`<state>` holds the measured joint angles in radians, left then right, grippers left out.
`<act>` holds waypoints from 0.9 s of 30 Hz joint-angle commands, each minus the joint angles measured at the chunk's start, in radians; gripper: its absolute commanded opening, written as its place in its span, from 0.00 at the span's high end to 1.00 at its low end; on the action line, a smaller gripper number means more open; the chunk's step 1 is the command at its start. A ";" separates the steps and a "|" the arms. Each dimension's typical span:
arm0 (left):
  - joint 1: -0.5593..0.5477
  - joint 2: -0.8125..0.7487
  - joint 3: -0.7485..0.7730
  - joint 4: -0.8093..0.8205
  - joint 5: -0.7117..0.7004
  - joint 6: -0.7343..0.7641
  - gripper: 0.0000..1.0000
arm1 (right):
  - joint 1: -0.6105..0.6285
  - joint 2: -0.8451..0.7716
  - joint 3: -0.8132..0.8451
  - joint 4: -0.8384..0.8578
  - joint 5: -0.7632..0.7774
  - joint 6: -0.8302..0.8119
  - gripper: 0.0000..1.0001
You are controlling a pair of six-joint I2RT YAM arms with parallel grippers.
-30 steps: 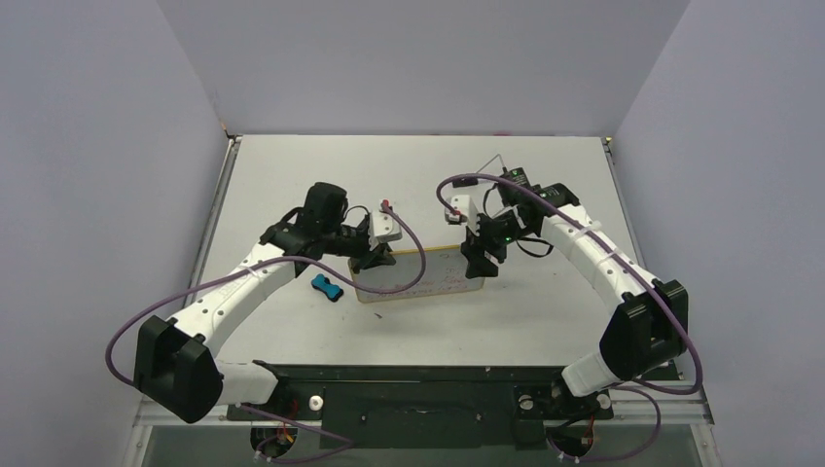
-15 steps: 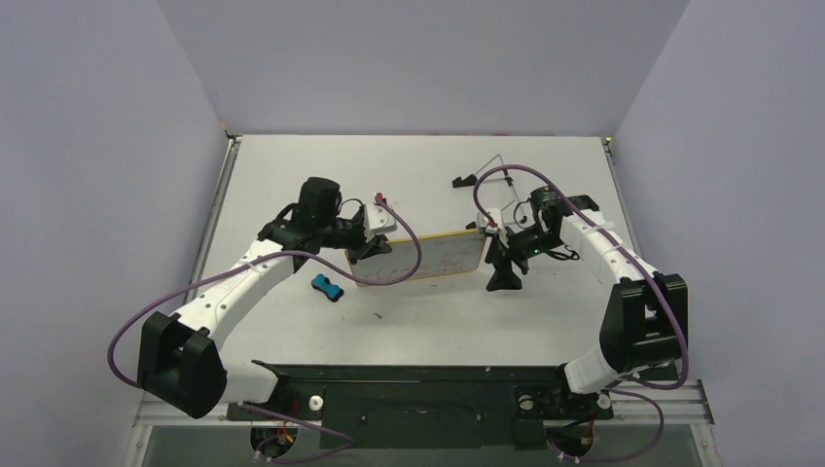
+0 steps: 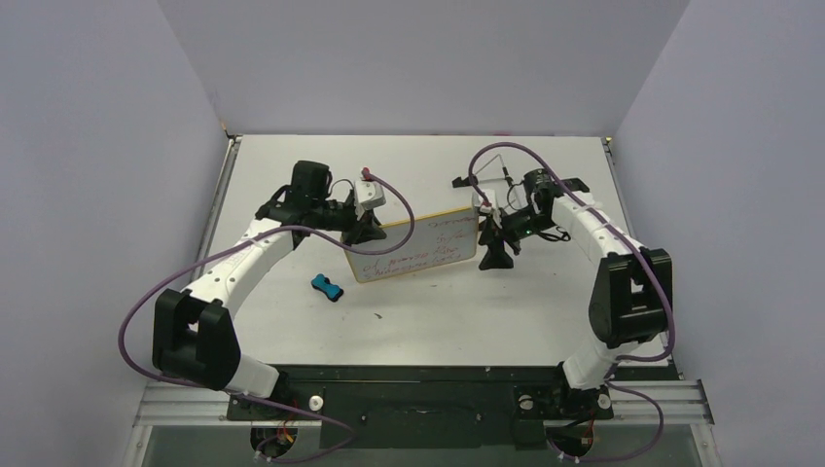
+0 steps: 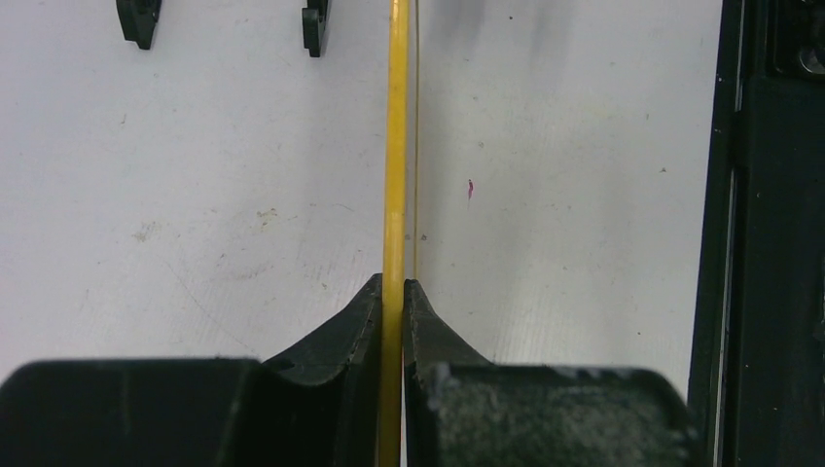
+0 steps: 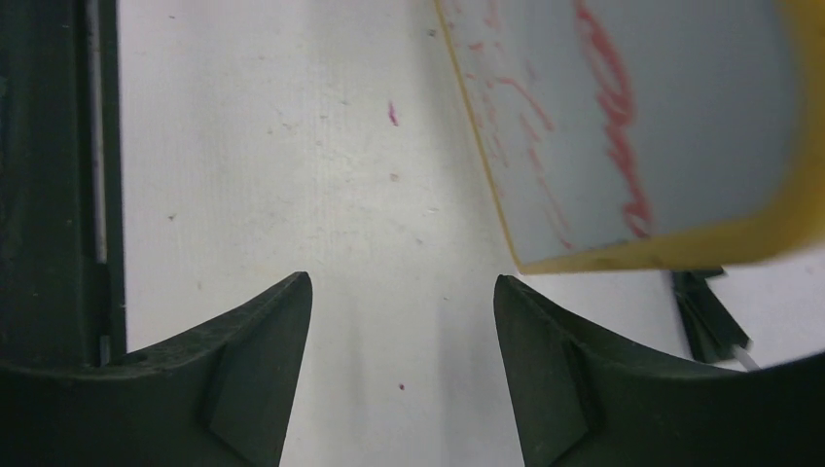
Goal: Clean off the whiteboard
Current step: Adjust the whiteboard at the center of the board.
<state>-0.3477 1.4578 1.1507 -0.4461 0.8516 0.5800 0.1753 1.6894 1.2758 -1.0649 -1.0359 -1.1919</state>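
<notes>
Whiteboard (image 3: 418, 251): where have I got it, spotter?

You have it tipped up near the middle of the surface (image 3: 292, 185), with the red writing facing up toward the arm bases, unwiped. I can't tell whether its lower edge rests on the surface.

And the tools?

Your left tool (image 4: 392, 288) is pinched fully shut on the thin wood frame (image 4: 394, 146) at the board's left edge. The frame runs edge-on between the fingers. Your right tool (image 5: 404, 292) stands wide with nothing in it, and a corner of the board sits just outside its jaws.

How will it handle?

I'd judge it light and stiff, so one pinch carries it. But you're gripping a narrow rim at one end, so expect it to swing about that grip once you press on the face. The frame looks smooth, so it may slip too. Any second hold belongs on the frame at the right edge, never on the writing.

Eraser?

The eraser (image 3: 328, 287) lies on the surface just left of the board, untouched. You'll need your right tool free for it
</notes>
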 commanded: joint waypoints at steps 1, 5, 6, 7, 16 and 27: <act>0.024 0.005 0.021 -0.023 0.069 -0.002 1.00 | -0.026 -0.113 0.029 0.187 0.136 0.199 0.34; 0.038 -0.002 0.023 -0.017 0.099 -0.009 1.00 | -0.091 -0.168 -0.013 0.236 0.009 0.154 0.31; 0.041 0.001 0.025 -0.016 0.109 -0.009 1.00 | -0.110 -0.172 -0.051 0.240 -0.078 0.107 0.25; 0.042 0.002 0.025 -0.018 0.114 -0.009 1.00 | -0.115 -0.169 -0.069 0.241 -0.109 0.016 0.23; 0.049 -0.006 0.025 -0.038 0.170 0.010 1.00 | -0.031 -0.097 -0.059 0.371 -0.071 0.061 0.18; 0.071 -0.032 -0.003 0.004 0.222 -0.025 1.00 | 0.038 -0.042 -0.105 0.444 -0.145 0.197 0.26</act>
<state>-0.2974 1.4582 1.1492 -0.5007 0.9630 0.5808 0.1661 1.6157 1.1751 -0.6056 -1.0710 -0.9813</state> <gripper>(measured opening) 0.051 0.763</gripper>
